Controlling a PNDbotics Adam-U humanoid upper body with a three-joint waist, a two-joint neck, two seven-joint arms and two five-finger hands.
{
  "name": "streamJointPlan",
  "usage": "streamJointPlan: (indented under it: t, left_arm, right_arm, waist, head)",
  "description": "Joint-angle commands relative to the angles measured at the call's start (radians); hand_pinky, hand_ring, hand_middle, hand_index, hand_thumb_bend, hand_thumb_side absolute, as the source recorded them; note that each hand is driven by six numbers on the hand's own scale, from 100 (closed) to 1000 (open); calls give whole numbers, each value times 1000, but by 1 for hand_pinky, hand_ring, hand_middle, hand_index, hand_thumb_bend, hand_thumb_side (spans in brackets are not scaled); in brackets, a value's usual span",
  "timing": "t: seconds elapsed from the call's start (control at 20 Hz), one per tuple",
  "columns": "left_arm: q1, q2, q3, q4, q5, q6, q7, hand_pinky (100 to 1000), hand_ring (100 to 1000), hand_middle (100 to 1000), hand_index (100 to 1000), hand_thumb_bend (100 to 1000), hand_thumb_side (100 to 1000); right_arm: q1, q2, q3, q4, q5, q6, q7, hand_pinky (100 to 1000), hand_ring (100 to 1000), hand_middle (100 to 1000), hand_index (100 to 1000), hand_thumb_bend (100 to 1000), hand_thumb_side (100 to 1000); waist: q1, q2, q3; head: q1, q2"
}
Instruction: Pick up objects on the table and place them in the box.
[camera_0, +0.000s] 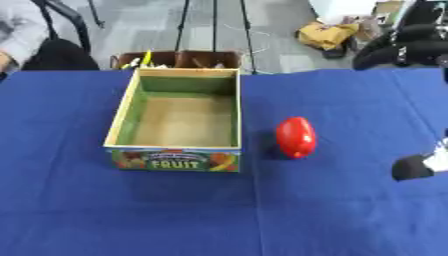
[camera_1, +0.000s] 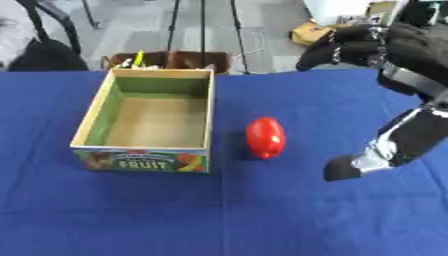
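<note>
Right now your right hand (camera_1: 359, 42) hangs above the far right of the blue worktop (camera_1: 262, 215), fingers open and holding nothing, with its thumb (camera_1: 350, 167) reaching down well right of the red fruit (camera_1: 265, 137). That fruit sits upright on the cloth just beside the box (camera_1: 206, 112), at its right wall and apart from it. Nothing lies inside the box. Bare cloth spreads between fruit and thumb and along the near edge.
</note>
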Motion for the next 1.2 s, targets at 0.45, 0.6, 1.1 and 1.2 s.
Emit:
streamJointPlan:
  t: [0.45, 0.6, 1.1, 1.2]
  left_arm:
    - [2, 26, -11, -21, 3, 1, -13, 100, 184, 484, 346, 100, 761]
    - [2, 25, -12, -21, 3, 0, -16, 100, 183, 484, 345, 100, 761]
    - [-1, 18, -15, -21, 0, -1, -25, 100, 180, 485, 343, 100, 760]
    - [-2, 17, -16, -21, 0, -2, -26, 100, 180, 485, 343, 100, 759]
  right_arm:
    - [-176, 74, 48, 276, 55, -5, 164, 642, 739, 739, 844, 786, 722]
    - [-214, 102, 54, 352, 81, -15, 182, 641, 738, 739, 845, 786, 705]
    - [-284, 189, 68, 548, 162, -74, 200, 641, 740, 742, 859, 809, 650]
    - [-295, 203, 67, 579, 182, -76, 205, 647, 747, 748, 862, 835, 632]
  waist:
    - [-6, -22, 28]
    - [-7, -17, 39]
    - [-8, 1, 64]
    - [-8, 3, 69]
  head:
    - [-47, -8]
    - [-62, -17]
    - [-99, -37]
    - [-102, -38]
